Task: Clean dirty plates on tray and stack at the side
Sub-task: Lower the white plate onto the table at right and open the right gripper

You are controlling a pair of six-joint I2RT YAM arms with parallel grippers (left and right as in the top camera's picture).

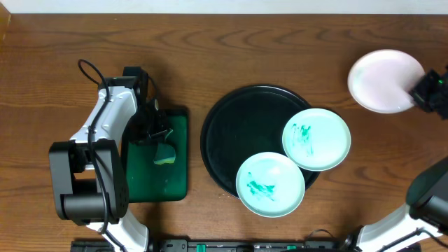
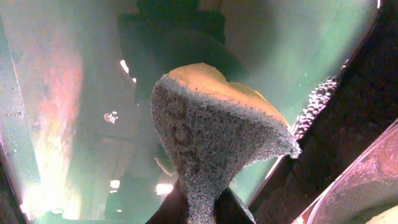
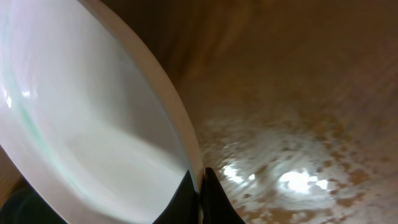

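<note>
Nearest the robot's base, the front plate lies with its near edge overhanging the rim of the tray. It carries teal smears and is judged uncleaned. Just behind it, the right plate is also smeared. It overhangs the tray's right rim and touches or slightly overlaps the front plate. Both overhangs leave a rim free for a pinch grip. At the left, the left gripper hangs over the green tray, fingers pressed together on the sponge. The left wrist view shows the sponge squeezed to a narrow waist at the left gripper and flaring above it, with the wiping face exposed. The left arm is folded back on itself, wrist pointing down, parked clear of the tray. Farthest, at the right, the right gripper pinches the rim of the clean plate, well apart from the tray, presumably where the stack starts. The right wrist view shows the right gripper clamped on the thin edge of the clean plate, which is tilted above the table. Whether the plate touches the table cannot be told. The right arm reaches outward, almost fully extended.
</note>
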